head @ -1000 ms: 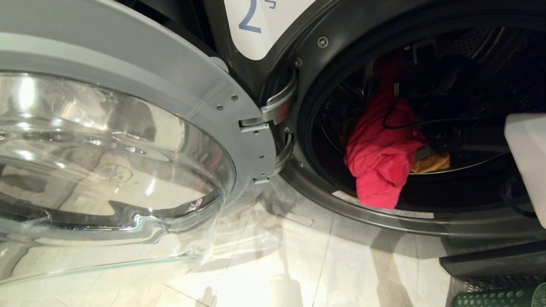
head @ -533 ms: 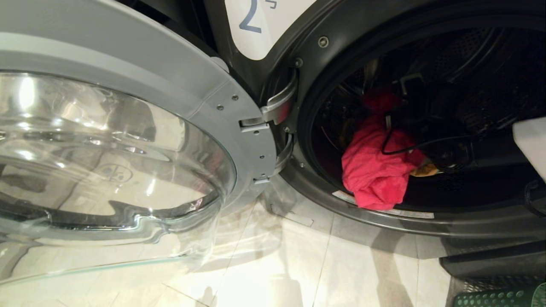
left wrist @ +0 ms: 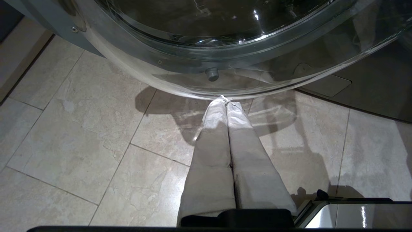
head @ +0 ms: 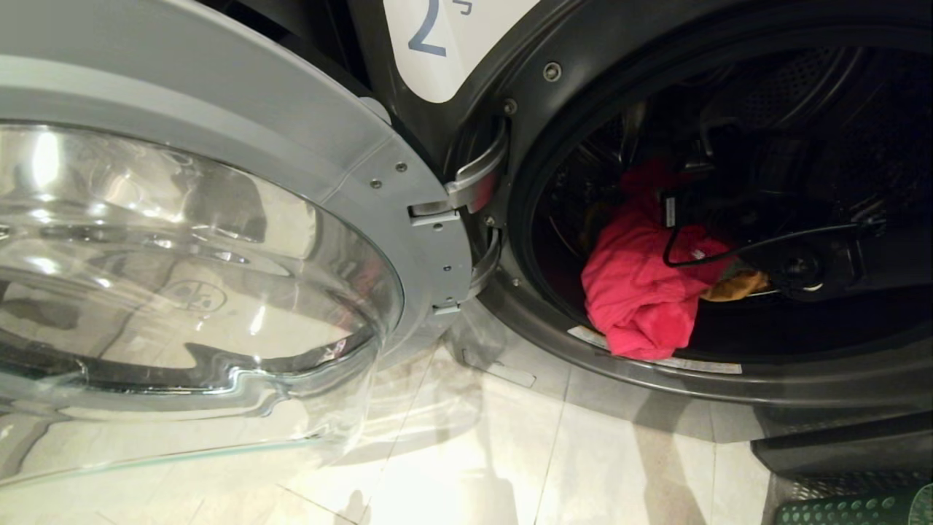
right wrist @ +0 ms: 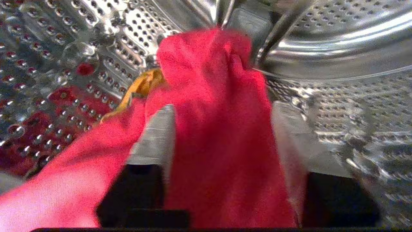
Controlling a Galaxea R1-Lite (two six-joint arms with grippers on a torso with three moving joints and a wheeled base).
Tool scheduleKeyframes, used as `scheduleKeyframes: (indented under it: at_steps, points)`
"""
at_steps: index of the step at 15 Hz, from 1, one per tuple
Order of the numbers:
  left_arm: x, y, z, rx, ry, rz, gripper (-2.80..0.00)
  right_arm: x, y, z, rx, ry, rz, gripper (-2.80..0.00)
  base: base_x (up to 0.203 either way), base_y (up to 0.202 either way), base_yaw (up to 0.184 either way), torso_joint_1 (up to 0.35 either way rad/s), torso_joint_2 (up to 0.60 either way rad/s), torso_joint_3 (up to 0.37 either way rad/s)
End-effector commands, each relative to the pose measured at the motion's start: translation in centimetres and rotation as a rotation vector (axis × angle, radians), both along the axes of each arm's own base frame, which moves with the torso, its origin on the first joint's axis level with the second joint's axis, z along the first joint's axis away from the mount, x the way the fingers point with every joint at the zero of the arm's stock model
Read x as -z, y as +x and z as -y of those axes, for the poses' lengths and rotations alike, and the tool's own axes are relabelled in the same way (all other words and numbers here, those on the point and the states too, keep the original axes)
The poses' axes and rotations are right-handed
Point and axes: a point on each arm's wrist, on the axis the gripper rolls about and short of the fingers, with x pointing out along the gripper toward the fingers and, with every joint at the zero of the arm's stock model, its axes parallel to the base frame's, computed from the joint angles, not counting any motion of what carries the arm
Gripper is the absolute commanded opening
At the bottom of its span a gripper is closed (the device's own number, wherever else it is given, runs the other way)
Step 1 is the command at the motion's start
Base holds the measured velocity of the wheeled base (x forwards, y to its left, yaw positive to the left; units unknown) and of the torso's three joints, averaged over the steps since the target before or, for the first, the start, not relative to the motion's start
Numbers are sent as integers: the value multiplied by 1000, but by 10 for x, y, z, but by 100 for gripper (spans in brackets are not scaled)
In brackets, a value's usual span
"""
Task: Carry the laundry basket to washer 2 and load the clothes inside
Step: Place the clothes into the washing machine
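Because the pink-red garment [head: 641, 292] is thin, limp cloth, it should weigh little, fold wherever it is pinched and cling to anything it drapes over; the surest hold is on a bunched ridge of fabric, not on a flat single layer, which would slip free. It lies heaped inside the drum of washer 2 [head: 525, 51], its lower fold hanging over the front lip of the drum opening, with a scrap of the yellow garment [head: 736, 286] just behind it, deeper in the drum. From the right wrist view the red cloth [right wrist: 219, 129] lies between and beyond the fingers [right wrist: 154, 141] of the right end effector [right wrist: 222, 80], which reaches into the drum. Those fingers stand apart with fabric lying between them, so my reading is a loosened hold, the cloth lying loose and not pinched. Snagging looks like the risk here: soft fabric may trail back out of the drum with the arm. The left end effector [left wrist: 225, 101] hangs below the open glass door [left wrist: 225, 42] of washer 2, over the tiled floor [left wrist: 80, 135], its fingers pressed together on nothing. A corner of the laundry basket [head: 853, 507] shows on the floor beside washer 2.
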Motion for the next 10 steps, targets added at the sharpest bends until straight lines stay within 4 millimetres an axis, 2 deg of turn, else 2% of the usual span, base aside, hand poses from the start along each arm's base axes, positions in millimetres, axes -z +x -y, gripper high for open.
scheduleKeyframes:
  at_steps: [1,6,10]
  points:
    - [2,1,0,0,0,-7,-280,-13,-20,2,-2,4,27,0,0,0,0,0,0,0]
    - [2,1,0,0,0,-7,-280,21,-60,-1,-32,2,30,0,0,0,0,0,0,0]
    - [2,1,0,0,0,-7,-280,21,-101,-9,-81,28,122,0,0,0,0,0,0,0]
